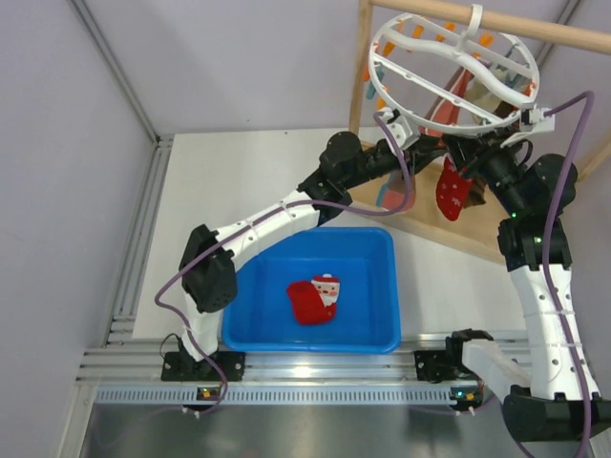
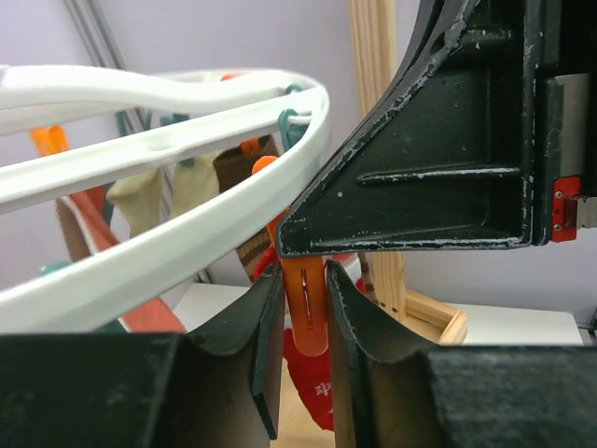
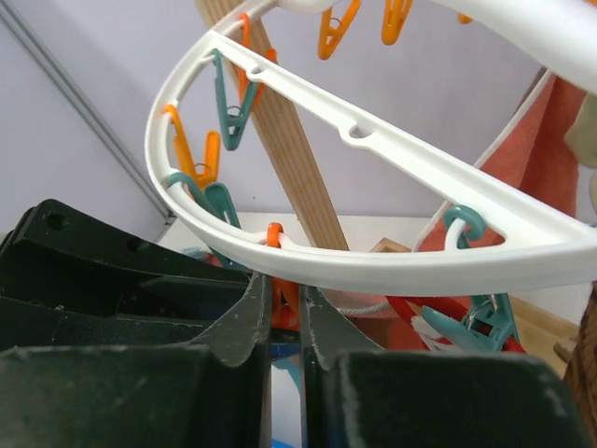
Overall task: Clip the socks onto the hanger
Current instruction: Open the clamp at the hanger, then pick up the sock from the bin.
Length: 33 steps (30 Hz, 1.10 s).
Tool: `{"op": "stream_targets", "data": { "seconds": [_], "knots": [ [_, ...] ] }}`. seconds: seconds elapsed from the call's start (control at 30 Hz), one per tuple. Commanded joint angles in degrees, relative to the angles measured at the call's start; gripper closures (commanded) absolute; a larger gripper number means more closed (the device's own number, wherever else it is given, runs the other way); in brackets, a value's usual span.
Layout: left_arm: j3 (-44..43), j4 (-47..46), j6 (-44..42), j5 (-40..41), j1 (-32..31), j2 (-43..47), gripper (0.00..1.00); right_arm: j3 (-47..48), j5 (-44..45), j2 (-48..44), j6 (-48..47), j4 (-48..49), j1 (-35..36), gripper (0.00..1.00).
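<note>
Both jaws narrow: left gripper [image 2: 305, 277] pinching orange clothespin [image 2: 309, 319] on hanger [image 3: 392, 266]; right gripper [image 3: 283, 291] seemingly on same pin. Red sock [image 1: 452, 189] dangling below; second sock [image 1: 315, 301] in blue bin [image 1: 365, 284].

Orange clothespin [image 3: 284, 301] between fingers [image 3: 244, 327], under hanger [image 3: 392, 266]

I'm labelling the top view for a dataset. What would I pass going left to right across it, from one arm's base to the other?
Left arm's base → red Santa sock lying in the blue bin → hanging red sock → right arm's base.
</note>
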<state>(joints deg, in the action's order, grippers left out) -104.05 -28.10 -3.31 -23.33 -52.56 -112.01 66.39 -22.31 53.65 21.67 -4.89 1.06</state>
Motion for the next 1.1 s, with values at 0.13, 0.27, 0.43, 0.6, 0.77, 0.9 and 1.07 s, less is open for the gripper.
{"op": "stream_targets", "data": {
  "seconds": [0.13, 0.27, 0.43, 0.6, 0.77, 0.9, 1.07],
  "knots": [
    [-1.4, 3.5, 0.4, -8.9, -2.3, 4.2, 0.54, 0.8, 0.2, 0.5, -0.3, 2.4, 1.0, 1.00],
    [4.1, 7.4, 1.6, -8.9, -1.1, 9.5, 0.46, 1.2, 0.2, 0.3, 0.1, 2.2, 1.0, 1.00],
    [15.5, 22.2, -1.6, -10.7, 0.9, 23.7, 0.43, 1.5, 0.5, 0.1, 0.3, 2.4, 0.9, 1.00],
    [30.9, 39.8, -7.2, -11.1, 2.7, 35.5, 0.43, 1.8, 0.8, 0.1, 0.4, 2.4, 0.8, 1.00],
    [46.6, 49.3, -12.1, -6.6, 2.8, 45.2, 0.43, 1.8, 1.0, 0.1, 0.4, 2.5, 0.6, 1.00],
    [49.4, 51.5, -7.3, -0.7, 2.7, 43.6, 0.49, 1.9, 1.4, 0.4, 0.6, 2.4, 0.6, 1.00],
    [51.3, 49.2, 3.3, 10.5, -0.6, 38.9, 0.49, 2.3, 1.5, 0.8, 0.7, 2.5, 0.7, 1.00]
  ]
}}
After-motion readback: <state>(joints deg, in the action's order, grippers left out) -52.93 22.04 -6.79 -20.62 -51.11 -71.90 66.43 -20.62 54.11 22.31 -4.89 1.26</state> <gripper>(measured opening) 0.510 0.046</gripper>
